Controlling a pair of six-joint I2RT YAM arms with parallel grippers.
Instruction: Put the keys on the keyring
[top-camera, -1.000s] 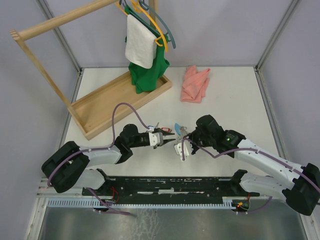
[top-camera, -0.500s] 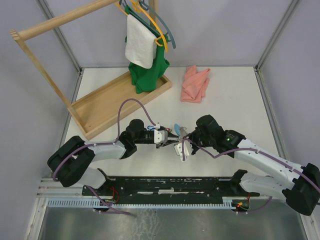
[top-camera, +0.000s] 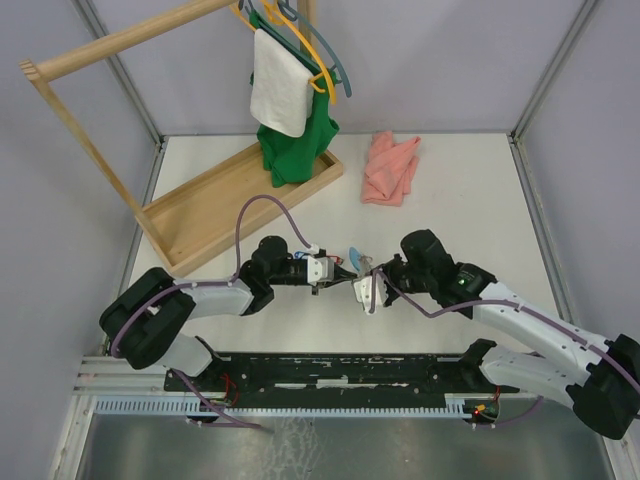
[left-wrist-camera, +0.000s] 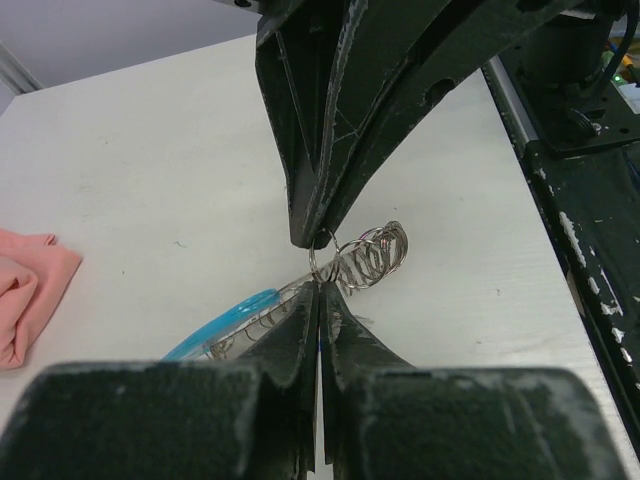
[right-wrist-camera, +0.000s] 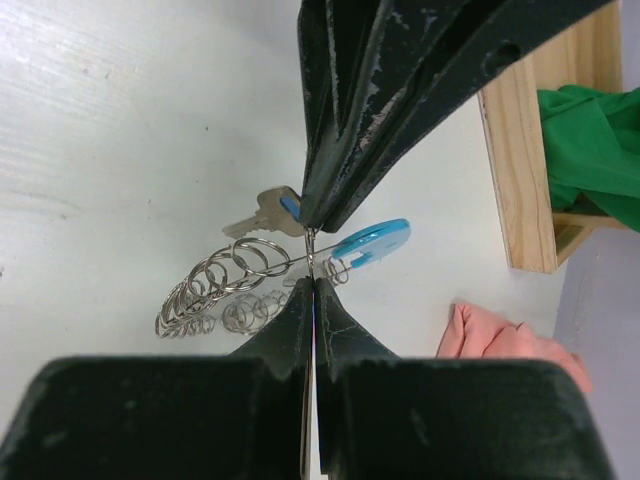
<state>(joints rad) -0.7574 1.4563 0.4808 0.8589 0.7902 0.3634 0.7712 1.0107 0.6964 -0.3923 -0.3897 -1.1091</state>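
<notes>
Both grippers meet tip to tip over the table's near middle. The keyring (right-wrist-camera: 215, 285) hangs between them, a string of small silver rings with a bright blue curved section (right-wrist-camera: 372, 240). My right gripper (right-wrist-camera: 313, 283) is shut on the keyring's thin wire. Facing it, my left gripper (left-wrist-camera: 320, 287) is shut on the thin wire too, and a silver key (right-wrist-camera: 260, 215) with a blue tag sticks out sideways. In the left wrist view the keyring's coil (left-wrist-camera: 375, 252) lies just past my fingertips. From above, the left gripper (top-camera: 338, 268) and right gripper (top-camera: 362, 290) almost touch. No other keys show.
A pink cloth (top-camera: 390, 168) lies at the back of the table. A wooden clothes rack (top-camera: 240, 205) stands at the back left, with a green garment (top-camera: 290, 150) and a white towel (top-camera: 278, 90) on hangers. The arms' black base rail (top-camera: 340, 370) runs along the near edge.
My left arm has moved only slightly, and its jaws have gone from open to shut. The right arm has turned slightly, still shut.
</notes>
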